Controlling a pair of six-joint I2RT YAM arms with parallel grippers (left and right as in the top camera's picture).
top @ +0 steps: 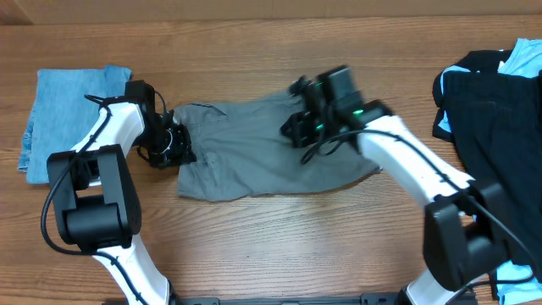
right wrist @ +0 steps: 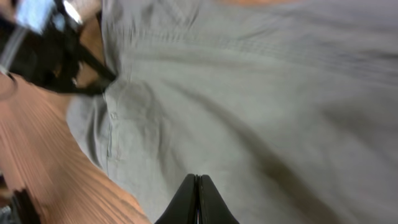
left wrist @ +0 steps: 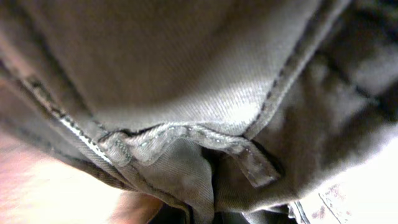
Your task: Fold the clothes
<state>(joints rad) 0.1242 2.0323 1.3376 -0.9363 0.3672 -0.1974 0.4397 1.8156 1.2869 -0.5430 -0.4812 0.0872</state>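
Note:
The clothes here are chiefly a grey woven garment (top: 254, 157) spread flat on the middle of the wooden table (top: 279, 246). My left gripper (top: 172, 146) sits at the garment's left edge and is shut on a bunch of it. In the left wrist view the grey cloth (left wrist: 186, 74) fills the frame, with stitched seams and a fold gathered at the bottom edge. My right gripper (top: 301, 127) hovers over the garment's upper right part. Its black fingertips (right wrist: 198, 180) are pressed together above the grey fabric (right wrist: 261, 106), and no cloth shows between them.
A folded denim-blue garment (top: 68, 119) lies at the far left. A black garment (top: 491, 127) with light blue cloth (top: 527, 58) is piled at the right edge. The left arm (right wrist: 43, 50) shows in the right wrist view's top left corner.

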